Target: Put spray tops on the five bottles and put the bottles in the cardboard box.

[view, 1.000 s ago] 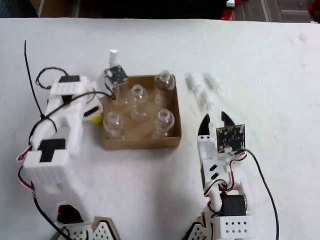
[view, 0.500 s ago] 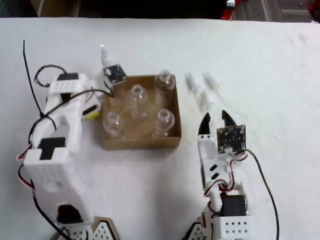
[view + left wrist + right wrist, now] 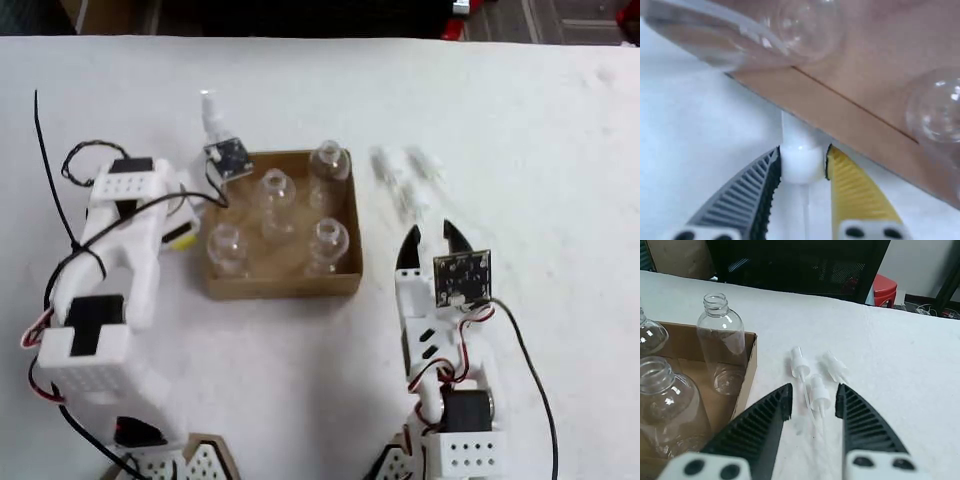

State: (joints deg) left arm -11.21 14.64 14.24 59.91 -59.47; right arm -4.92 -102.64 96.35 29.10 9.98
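Observation:
The cardboard box (image 3: 345, 215) sits mid-table with several clear, topless bottles standing in it, such as one (image 3: 275, 188) near the middle and one (image 3: 327, 160) at the far right corner. My left gripper (image 3: 803, 163) is shut on a white spray top (image 3: 209, 108) just outside the box's far left corner. A clear bottle body (image 3: 755, 30) lies close above the box wall (image 3: 850, 120); I cannot tell whether it is joined to that top. My right gripper (image 3: 432, 240) stands open to the right of the box. Three loose spray tops (image 3: 819, 390) lie just beyond its fingertips.
The loose spray tops (image 3: 405, 178) are clustered right of the box. Black cables (image 3: 60, 170) trail along the left arm (image 3: 120, 250). Open white table stretches to the far right and in front of the box.
The left arm has shifted left, keeping the white spray top close to the box's far corner. The right arm has not moved.

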